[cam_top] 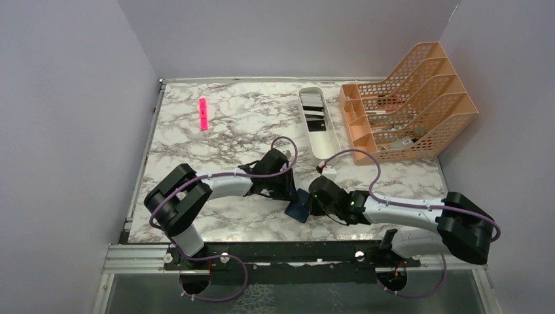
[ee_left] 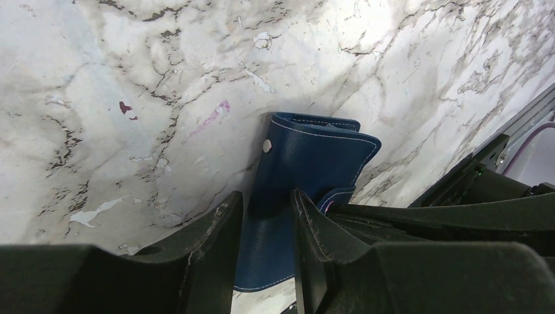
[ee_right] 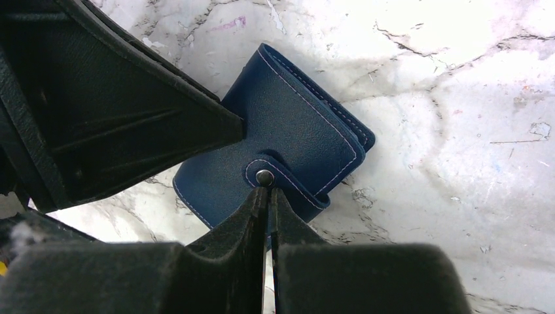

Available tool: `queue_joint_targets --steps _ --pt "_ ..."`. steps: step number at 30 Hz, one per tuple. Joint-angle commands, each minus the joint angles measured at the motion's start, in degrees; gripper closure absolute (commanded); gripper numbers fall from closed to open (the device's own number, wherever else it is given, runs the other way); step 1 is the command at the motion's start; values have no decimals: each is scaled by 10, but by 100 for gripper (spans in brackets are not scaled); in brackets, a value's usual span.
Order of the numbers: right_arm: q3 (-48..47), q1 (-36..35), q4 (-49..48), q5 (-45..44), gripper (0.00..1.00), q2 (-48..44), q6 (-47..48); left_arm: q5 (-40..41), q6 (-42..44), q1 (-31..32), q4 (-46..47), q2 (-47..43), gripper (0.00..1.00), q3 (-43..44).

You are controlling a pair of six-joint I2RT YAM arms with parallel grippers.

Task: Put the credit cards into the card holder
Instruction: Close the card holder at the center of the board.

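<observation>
1. Marble-pattern bench [cam_top: 229, 131] with plain grey walls around it.
2. Card holder [cam_top: 299, 209], navy blue with pale stitching, lies at the near middle of the bench between the two tools. It carries no readable brand.
3. Left tool [ee_left: 267, 196]: jaws part-open, set over the card holder. One finger [ee_left: 219, 242] runs along its stitched edge and the other covers part of its face. Cannot tell if it clamps.
4. Right tool [ee_right: 267, 191]: jaws narrow, almost together, tips at the metal snap [ee_right: 264, 175] on the strap tab. Cannot tell if the tab is pinched.
5. Credit cards [cam_top: 316, 122], dark and grey, lie in the long white tray [cam_top: 325, 154] at the far side, well apart from the card holder. Any print is too small to read.
6. Orange mesh file rack [cam_top: 419, 91] sits right of the tray. Labels on its contents are unreadable.
7. Pink highlighter [cam_top: 203, 113] lies far left. Its dark label is illegible.
</observation>
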State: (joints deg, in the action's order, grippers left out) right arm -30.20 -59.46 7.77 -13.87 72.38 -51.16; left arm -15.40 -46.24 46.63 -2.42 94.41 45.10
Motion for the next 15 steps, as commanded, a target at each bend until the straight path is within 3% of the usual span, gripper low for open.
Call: queue_joint_targets --steps 1,10,15 --pt "5 -5 42 19 87 14 6 44 13 2 -37 16 63 -21" --pt "-53 -4 113 13 78 -44 46 34 11 2 -34 3 63 -24" --pt "-43 30 79 43 68 -37 103 27 5 2 -19 5 63 -34"
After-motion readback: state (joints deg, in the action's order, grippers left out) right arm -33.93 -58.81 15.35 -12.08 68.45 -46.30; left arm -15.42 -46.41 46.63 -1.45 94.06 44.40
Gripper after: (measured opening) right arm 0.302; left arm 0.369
